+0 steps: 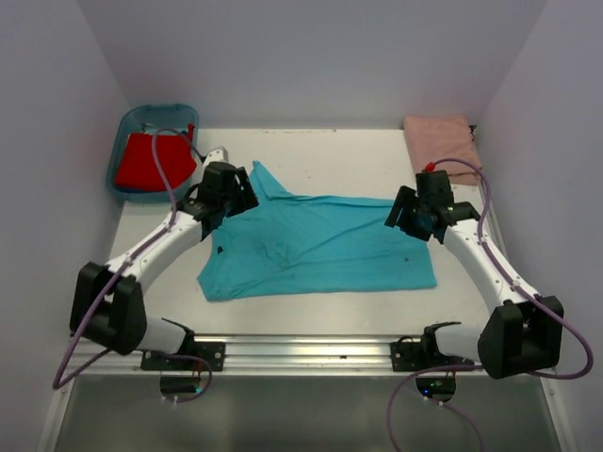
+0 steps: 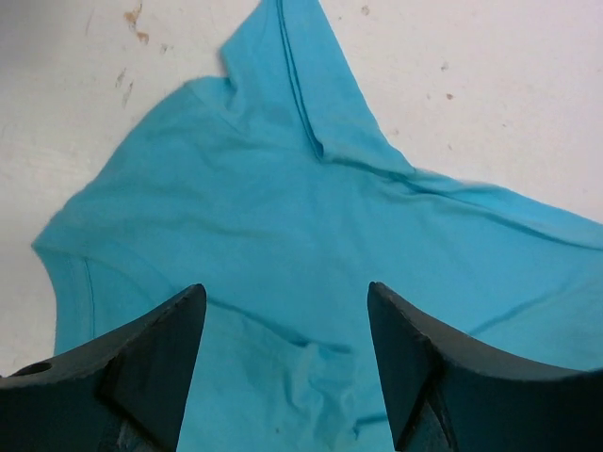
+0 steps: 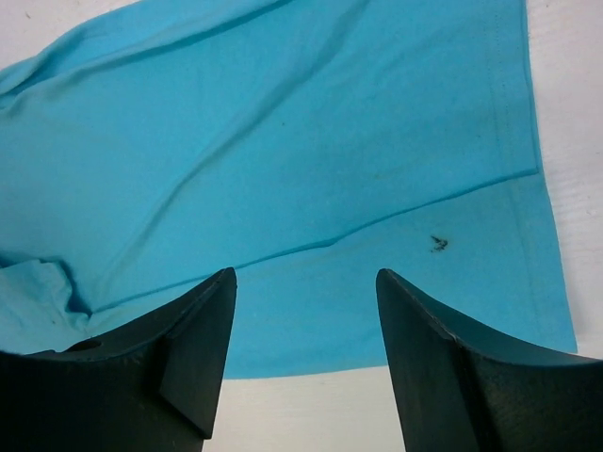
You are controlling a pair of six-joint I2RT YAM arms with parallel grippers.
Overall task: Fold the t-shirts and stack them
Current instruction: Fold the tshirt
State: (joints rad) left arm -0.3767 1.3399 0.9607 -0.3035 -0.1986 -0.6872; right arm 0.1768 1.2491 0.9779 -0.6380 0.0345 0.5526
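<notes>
**Turquoise t-shirt spread across the tabletop between two open grippers**

A turquoise t-shirt (image 1: 320, 245) lies flat in the middle of the white tabletop (image 1: 358, 155). It looks like thin, light, soft cloth that will sag, crease and slide when lifted. It is probably best pinched at edges or corners, with both arms lifting together so a fold stays even.

Its long axis runs left to right. One sleeve (image 1: 268, 181) sticks out at the far left, so the neck end appears to point left. The stitched hem (image 3: 542, 235) forms the straight right edge. The near part seems to lie doubled over.

The left gripper (image 1: 226, 196) hangs over the shirt's left end, and the right gripper (image 1: 415, 215) over its far right edge. On each, the fingers stand apart and grasp nothing; only cloth shows between the left fingers, cloth and bare tabletop between the right.

Farther out, a pale pink t-shirt (image 1: 438, 137) sits folded in the far right corner. A red t-shirt (image 1: 146, 165) lies inside a blue tub (image 1: 118, 155) at the far left.
</notes>
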